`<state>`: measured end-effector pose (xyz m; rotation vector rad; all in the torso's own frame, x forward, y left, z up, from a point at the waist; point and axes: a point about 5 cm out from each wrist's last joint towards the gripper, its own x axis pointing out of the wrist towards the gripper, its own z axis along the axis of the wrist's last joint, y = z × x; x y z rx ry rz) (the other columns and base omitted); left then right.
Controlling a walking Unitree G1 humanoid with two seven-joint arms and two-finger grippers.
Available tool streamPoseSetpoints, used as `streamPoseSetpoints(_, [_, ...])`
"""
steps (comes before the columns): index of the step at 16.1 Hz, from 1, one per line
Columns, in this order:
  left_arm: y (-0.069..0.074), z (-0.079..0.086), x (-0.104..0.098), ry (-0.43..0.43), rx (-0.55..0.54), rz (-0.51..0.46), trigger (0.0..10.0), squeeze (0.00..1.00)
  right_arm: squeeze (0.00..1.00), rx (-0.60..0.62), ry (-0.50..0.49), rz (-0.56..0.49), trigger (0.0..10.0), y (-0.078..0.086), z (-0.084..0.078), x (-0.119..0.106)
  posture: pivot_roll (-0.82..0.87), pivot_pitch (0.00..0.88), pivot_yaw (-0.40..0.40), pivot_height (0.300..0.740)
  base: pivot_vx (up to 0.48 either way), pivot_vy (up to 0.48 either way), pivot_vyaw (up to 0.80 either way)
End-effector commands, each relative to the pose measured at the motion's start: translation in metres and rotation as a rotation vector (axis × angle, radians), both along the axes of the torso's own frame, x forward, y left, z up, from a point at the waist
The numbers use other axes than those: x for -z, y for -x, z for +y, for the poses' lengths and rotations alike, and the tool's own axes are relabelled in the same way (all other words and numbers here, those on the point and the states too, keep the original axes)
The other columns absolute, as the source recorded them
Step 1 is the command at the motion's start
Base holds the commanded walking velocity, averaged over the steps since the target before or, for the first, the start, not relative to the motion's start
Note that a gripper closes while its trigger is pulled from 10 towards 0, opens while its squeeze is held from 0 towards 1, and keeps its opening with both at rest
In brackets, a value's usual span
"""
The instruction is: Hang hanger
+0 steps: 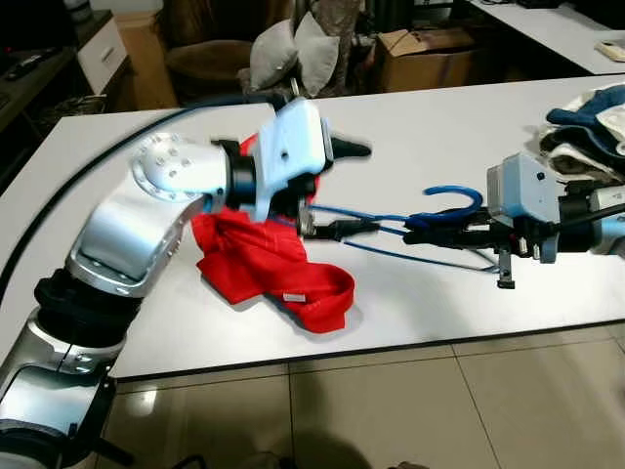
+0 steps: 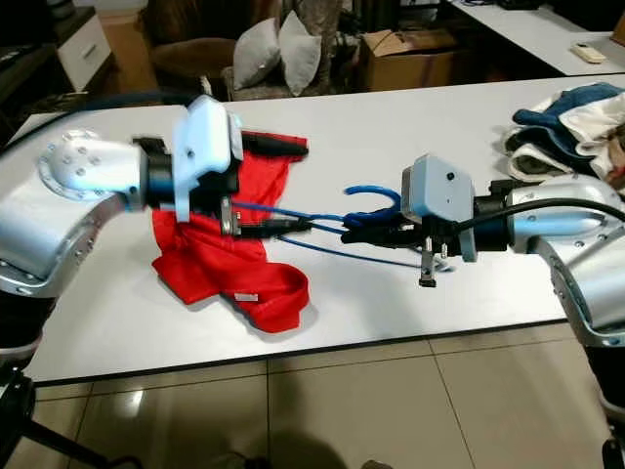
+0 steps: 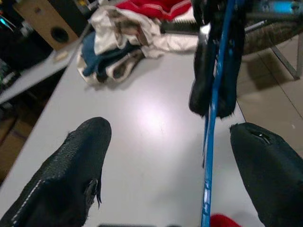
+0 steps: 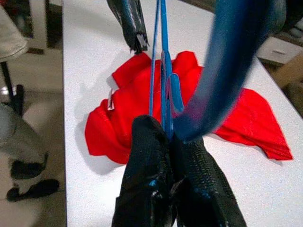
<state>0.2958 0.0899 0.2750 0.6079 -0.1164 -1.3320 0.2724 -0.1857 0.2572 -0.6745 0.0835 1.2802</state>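
Holding the hanger (image 2: 322,220) clamped, the right gripper (image 2: 376,233) should steady it while the left gripper (image 3: 165,165), spread wide, probably goes to grasp it too.

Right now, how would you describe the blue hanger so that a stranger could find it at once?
Look at the white table, in the space between the two robot arms. The hanger is thin blue wire, held at its hook end by the right claw; its other end reaches over the red garment. Nothing else there is blue wire.

Blue wire hanger (image 1: 410,233) held level above the white table (image 1: 439,127).
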Motion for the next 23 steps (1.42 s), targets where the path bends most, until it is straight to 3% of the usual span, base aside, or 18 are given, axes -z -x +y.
streamPoseSetpoints(1, [-0.002, 0.002, 0.007, -0.035, -0.013, 0.037, 0.0, 0.00, 0.00, -0.036, 0.029, -0.020, 10.0, 0.000, 0.001, -0.005, -0.16, 0.041, 0.092, 0.740, 0.000, 0.000, 0.00])
streamPoseSetpoints(5, [-0.007, -0.002, 0.012, 0.003, -0.044, 0.112, 0.0, 0.00, 0.00, -0.075, 0.055, -0.021, 10.0, -0.003, 0.003, -0.009, -0.17, 0.043, 0.080, 0.740, 0.000, 0.000, 0.00])
streamPoseSetpoints(8, [-0.003, -0.004, 0.014, -0.015, -0.026, 0.116, 0.0, 0.00, 0.00, -0.081, 0.066, -0.025, 10.0, -0.005, 0.003, -0.010, -0.16, 0.041, 0.076, 0.740, 0.000, 0.000, 0.00])
streamPoseSetpoints(10, [0.000, -0.005, 0.016, -0.048, -0.026, 0.085, 0.0, 0.00, 0.00, -0.074, 0.060, -0.041, 10.0, -0.008, 0.004, -0.011, -0.16, 0.040, 0.073, 0.740, 0.000, 0.000, 0.00])
streamPoseSetpoints(14, [-0.002, -0.006, 0.011, -0.027, -0.033, 0.019, 0.0, 0.00, 0.00, -0.076, 0.053, -0.049, 10.0, -0.010, 0.006, -0.010, -0.15, 0.036, 0.070, 0.740, 0.000, 0.000, 0.00])
streamPoseSetpoints(17, [0.004, -0.009, 0.012, -0.066, 0.024, -0.039, 0.0, 0.00, 0.00, -0.084, 0.049, -0.054, 10.0, -0.012, 0.008, -0.009, -0.15, 0.026, 0.072, 0.740, 0.000, 0.000, 0.00])
streamPoseSetpoints(19, [0.005, -0.009, 0.015, -0.100, 0.031, -0.032, 0.0, 0.00, 0.00, -0.087, 0.047, -0.056, 10.0, -0.012, 0.009, -0.008, -0.15, 0.020, 0.074, 0.740, 0.000, 0.000, 0.00])
streamPoseSetpoints(23, [-0.007, -0.005, 0.023, -0.149, -0.064, -0.009, 0.0, 0.00, 0.00, -0.109, 0.043, -0.057, 10.0, -0.011, 0.014, -0.008, -0.15, 0.018, 0.079, 0.740, 0.000, 0.000, 0.00])
